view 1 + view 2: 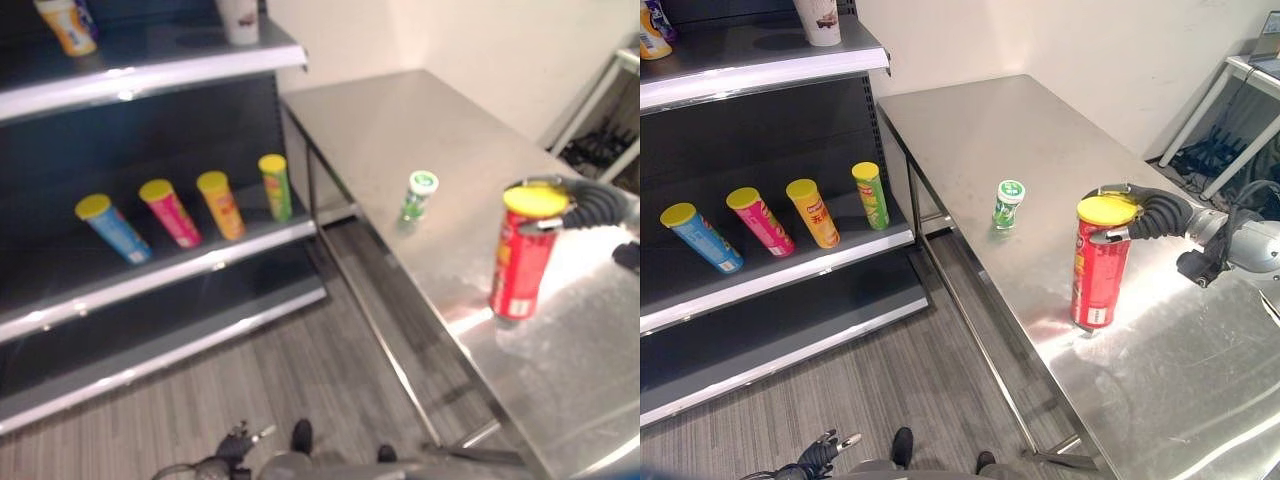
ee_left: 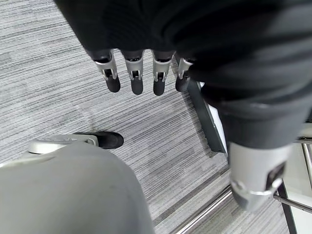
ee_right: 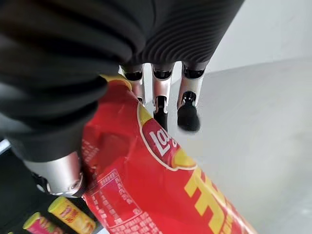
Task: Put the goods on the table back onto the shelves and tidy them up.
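I have the right robot hand (image 1: 1137, 214) wrapped round the top of the red can (image 1: 1099, 268), fingers and thumb curled just under its yellow lid. The right wrist view confirms it: the can's red side lies against the palm, with the fingers past it. I took it high so the can stays upright and its base is free to land on a shelf board. The base looks to be at or just above the counter (image 1: 1040, 130); I cannot tell whether it is touching.

The left robot hand (image 2: 141, 73) hangs idle over the floor, fingers relaxed, holding nothing.

The small green tub (image 1: 1008, 203) stands upright on the counter, apart from the can and nearer the shelf side, so I judge it comes afterwards.

On the shelf (image 1: 790, 270), four cans stand upright in a row: blue (image 1: 702, 238), pink (image 1: 760, 220), orange (image 1: 812, 212) and green (image 1: 871, 195). They sit close together, so I judge the open board beside the green one to be the natural slot for the red can, standing upright the same way. A white cup (image 1: 818, 20) and an orange bottle (image 1: 68, 25) stand on the top shelf.

The shelf is well off to my left, so the carry calls for a turn with a firm grip.
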`<state>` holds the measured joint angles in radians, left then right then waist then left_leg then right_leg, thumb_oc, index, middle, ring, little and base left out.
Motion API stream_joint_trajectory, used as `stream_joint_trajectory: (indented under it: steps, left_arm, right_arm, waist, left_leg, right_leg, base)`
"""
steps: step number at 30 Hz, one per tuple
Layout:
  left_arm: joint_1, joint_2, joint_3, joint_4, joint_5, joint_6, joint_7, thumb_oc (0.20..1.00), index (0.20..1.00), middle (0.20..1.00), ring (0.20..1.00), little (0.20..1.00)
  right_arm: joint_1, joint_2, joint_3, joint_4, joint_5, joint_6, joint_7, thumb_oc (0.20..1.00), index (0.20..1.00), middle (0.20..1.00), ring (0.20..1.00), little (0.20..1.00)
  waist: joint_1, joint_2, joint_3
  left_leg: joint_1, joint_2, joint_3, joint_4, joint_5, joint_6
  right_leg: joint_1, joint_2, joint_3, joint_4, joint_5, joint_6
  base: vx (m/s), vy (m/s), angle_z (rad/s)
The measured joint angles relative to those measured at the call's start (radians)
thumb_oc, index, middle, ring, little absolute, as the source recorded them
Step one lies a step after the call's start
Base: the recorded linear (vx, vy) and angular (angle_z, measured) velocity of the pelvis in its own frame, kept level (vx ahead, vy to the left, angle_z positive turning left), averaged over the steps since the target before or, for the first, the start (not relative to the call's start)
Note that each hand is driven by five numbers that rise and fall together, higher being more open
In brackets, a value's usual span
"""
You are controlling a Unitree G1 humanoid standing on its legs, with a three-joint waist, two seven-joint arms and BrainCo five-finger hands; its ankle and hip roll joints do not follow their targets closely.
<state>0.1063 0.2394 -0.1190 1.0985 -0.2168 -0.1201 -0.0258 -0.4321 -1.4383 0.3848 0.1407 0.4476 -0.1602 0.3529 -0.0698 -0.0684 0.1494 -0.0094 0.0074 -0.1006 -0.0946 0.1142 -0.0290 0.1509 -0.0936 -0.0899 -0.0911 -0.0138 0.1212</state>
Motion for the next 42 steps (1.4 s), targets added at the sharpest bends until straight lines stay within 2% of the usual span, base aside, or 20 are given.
stream_joint_trajectory:
  steps: [2,5,6,9,13,16,18,20,23,25,26,27,29,32,34,35,36,37,38,42]
  left_arm:
    - [0.000,0.000,0.000,0.000,0.000,0.000,0.001,1.000,1.000,1.000,1.000,1.000]
    - [0.003,-0.003,0.010,0.000,-0.001,0.000,0.007,1.000,1.000,1.000,1.000,1.000]
    - [0.008,-0.003,0.016,-0.001,-0.001,-0.001,0.011,1.000,1.000,1.000,1.000,1.000]
    - [0.012,-0.004,0.052,-0.001,-0.007,-0.002,0.029,1.000,1.000,1.000,1.000,1.000]
    - [0.033,0.003,0.090,-0.043,-0.048,-0.005,0.047,1.000,1.000,1.000,1.000,1.000]
    - [0.012,-0.002,0.085,-0.066,-0.083,-0.011,0.059,1.000,1.000,1.000,1.000,1.000]
    - [-0.002,0.012,0.082,-0.069,-0.086,-0.014,0.062,1.000,1.000,1.000,1.000,1.000]
    - [-0.005,0.034,0.083,-0.056,-0.086,-0.014,0.065,1.000,1.000,1.000,1.000,1.000]
    - [-0.008,0.030,0.074,-0.071,-0.084,-0.015,0.067,1.000,1.000,1.000,1.000,1.000]
    - [-0.017,0.020,0.052,-0.078,-0.077,-0.016,0.066,1.000,1.000,1.000,1.000,1.000]
    - [-0.036,0.011,0.038,-0.084,-0.073,-0.017,0.065,1.000,1.000,1.000,1.000,1.000]
    - [-0.060,0.027,0.038,-0.073,-0.066,-0.016,0.067,1.000,1.000,1.000,1.000,1.000]
    - [-0.090,0.055,0.006,-0.084,-0.037,-0.018,0.063,1.000,1.000,1.000,1.000,1.000]
    - [-0.103,0.106,0.004,-0.114,-0.036,-0.019,0.063,1.000,1.000,1.000,1.000,1.000]
    - [-0.102,0.129,0.033,-0.115,-0.037,-0.019,0.062,1.000,1.000,1.000,1.000,1.000]
    - [-0.104,0.127,0.053,-0.115,-0.037,-0.019,0.064,1.000,1.000,1.000,1.000,1.000]
    - [-0.100,0.118,0.054,-0.120,-0.038,-0.019,0.065,1.000,1.000,1.000,1.000,1.000]
    - [-0.090,0.116,0.081,-0.125,-0.038,-0.021,0.065,1.000,1.000,1.000,1.000,1.000]
    - [-0.065,0.100,0.100,-0.111,-0.038,-0.020,0.066,1.000,1.000,1.000,1.000,1.000]
    - [0.013,0.039,0.085,-0.115,-0.041,-0.012,0.054,1.000,1.000,1.000,1.000,1.000]
  right_arm:
    - [0.001,0.000,-0.005,0.004,-0.016,-0.001,-0.017,0.200,0.200,0.200,0.200,0.200]
    - [0.095,0.102,-0.228,-0.007,-0.007,-0.010,-0.078,0.200,0.200,0.200,0.200,0.200]
    - [0.098,0.187,-0.350,-0.001,-0.006,-0.012,-0.127,0.200,0.200,0.200,0.200,0.200]
    - [0.090,0.227,-0.471,-0.051,-0.014,-0.036,-0.244,0.200,0.200,0.200,0.200,0.200]
    - [0.068,0.222,-0.487,-0.146,-0.066,-0.075,-0.329,0.200,0.200,0.200,0.200,0.200]
    - [0.066,0.225,-0.543,-0.166,-0.094,-0.110,-0.375,0.200,0.200,0.200,0.200,0.200]
    - [0.039,0.279,-0.561,-0.177,-0.095,-0.119,-0.415,0.200,0.200,0.200,0.200,0.200]
    - [0.037,0.290,-0.560,-0.203,-0.095,-0.122,-0.420,0.200,0.200,0.200,0.200,0.200]
    - [0.058,0.292,-0.581,-0.182,-0.096,-0.124,-0.432,0.200,0.200,0.200,0.200,0.200]
    - [0.072,0.325,-0.616,-0.180,-0.098,-0.116,-0.439,0.200,0.200,0.200,0.200,0.200]
    - [0.102,0.346,-0.656,-0.186,-0.104,-0.114,-0.449,0.200,0.200,0.200,0.200,0.200]
    - [0.118,0.406,-0.667,-0.187,-0.116,-0.111,-0.452,0.200,0.200,0.200,0.200,0.200]
    - [0.131,0.430,-0.634,-0.184,-0.148,-0.090,-0.455,0.200,0.200,0.200,0.200,0.200]
    - [0.122,0.445,-0.568,-0.190,-0.174,-0.087,-0.456,0.200,0.200,0.200,0.200,0.200]
    - [0.132,0.446,-0.555,-0.188,-0.173,-0.085,-0.456,0.200,0.200,0.200,0.200,0.200]
    - [0.130,0.440,-0.556,-0.186,-0.172,-0.085,-0.456,0.200,0.200,0.200,0.200,0.200]
    - [0.122,0.420,-0.553,-0.184,-0.171,-0.085,-0.453,0.200,0.200,0.200,0.200,0.200]
    - [0.116,0.397,-0.546,-0.185,-0.171,-0.085,-0.445,0.200,0.200,0.200,0.200,0.200]
    - [0.096,0.343,-0.507,-0.187,-0.170,-0.086,-0.434,0.200,0.200,0.200,0.200,0.200]
    - [0.079,0.274,-0.461,-0.202,-0.169,-0.083,-0.387,0.200,0.200,0.200,0.200,0.200]
  waist:
    - [0.000,0.001,0.000]
    - [0.003,0.009,-0.001]
    - [0.003,0.018,-0.006]
    - [0.008,0.031,-0.011]
    - [0.032,0.029,-0.009]
    - [0.042,0.040,0.002]
    - [0.056,0.009,0.023]
    - [0.049,-0.006,0.033]
    - [0.045,0.029,0.031]
    - [0.048,0.061,0.027]
    - [0.027,0.092,0.022]
    - [0.023,0.041,0.023]
    - [0.034,0.007,0.025]
    - [0.065,-0.004,0.026]
    - [0.075,0.006,0.034]
    - [0.068,0.020,0.040]
    - [0.073,0.036,0.049]
    - [0.082,0.048,0.054]
    - [0.080,0.062,0.058]
    - [0.107,0.046,0.069]
  left_leg:
    - [0.003,0.001,-0.001,0.000,0.000,0.000]
    - [0.005,0.002,-0.008,0.000,0.000,-0.001]
    - [0.007,0.003,-0.011,0.000,0.000,-0.002]
    - [-0.006,0.010,-0.021,0.000,-0.002,-0.003]
    - [-0.016,0.015,-0.034,0.025,0.014,-0.017]
    - [-0.056,0.017,-0.073,0.054,0.016,-0.042]
    - [-0.075,0.040,-0.020,0.105,-0.029,-0.061]
    - [-0.083,0.134,-0.006,0.135,-0.057,-0.104]
    - [-0.044,0.273,0.021,0.108,-0.064,-0.142]
    - [0.007,0.267,-0.011,0.051,-0.052,-0.159]
    - [0.030,0.230,-0.022,0.020,-0.062,-0.200]
    - [0.029,0.162,-0.021,0.024,-0.040,-0.171]
    - [0.022,0.073,-0.002,0.027,-0.043,-0.125]
    - [0.001,0.027,0.052,0.036,-0.050,-0.052]
    - [0.013,-0.002,0.060,0.023,-0.033,-0.006]
    - [0.015,0.007,0.050,0.021,-0.029,0.003]
    - [0.016,0.009,0.048,0.022,-0.028,0.011]
    - [0.010,0.019,0.047,0.028,-0.025,0.013]
    - [0.003,0.025,0.023,0.031,-0.013,0.001]
    - [-0.050,0.040,-0.032,0.088,-0.002,-0.033]
  right_leg:
    - [0.003,0.001,0.000,-0.001,0.000,-0.001]
    - [0.007,0.003,-0.001,-0.004,-0.002,-0.002]
    - [0.009,0.009,-0.002,-0.004,-0.003,-0.003]
    - [0.006,0.019,-0.009,-0.003,-0.004,-0.011]
    - [0.008,0.039,-0.021,0.001,-0.009,-0.026]
    - [0.014,0.036,-0.085,0.001,-0.009,-0.041]
    - [0.019,-0.008,-0.123,0.001,0.006,-0.065]
    - [0.017,-0.041,-0.143,0.001,0.003,-0.057]
    - [0.024,-0.073,-0.143,0.002,0.012,-0.002]
    - [0.026,-0.099,-0.137,0.002,0.023,0.025]
    - [0.038,-0.141,-0.141,0.003,0.034,0.077]
    - [0.034,-0.200,-0.142,0.013,0.052,0.078]
    - [-0.032,-0.292,-0.110,0.083,0.112,0.078]
    - [-0.121,-0.347,-0.082,0.122,0.244,0.093]
    - [-0.124,-0.315,-0.087,0.165,0.212,0.139]
    - [-0.125,-0.270,-0.079,0.208,0.111,0.156]
    - [-0.129,-0.182,-0.027,0.244,-0.010,0.154]
    - [-0.146,-0.099,-0.015,0.301,-0.106,0.119]
    - [-0.119,0.041,0.051,0.257,-0.161,-0.046]
    - [-0.104,0.088,0.019,0.227,-0.135,-0.068]
  base:
    - [0.00,-0.092,0.00]
    - [0.02,-0.106,0.02]
    - [0.04,-0.136,0.06]
    - [0.02,-0.098,0.09]
    - [-0.05,-0.017,0.15]
    - [0.00,0.167,0.55]
    - [-0.01,0.431,0.43]
    - [-0.04,0.369,0.31]
    - [0.03,0.446,0.19]
    - [-0.05,0.422,0.16]
    - [-0.08,0.517,0.35]
    - [-0.22,0.635,0.40]
    - [-0.20,0.378,-0.05]
    - [-0.19,0.298,-0.41]
    - [-0.21,0.395,-0.07]
    - [-0.13,0.280,0.17]
    - [-0.13,0.240,0.17]
    - [-0.11,0.111,0.20]
    - [-0.06,0.072,0.46]
    - [0.00,0.049,0.46]
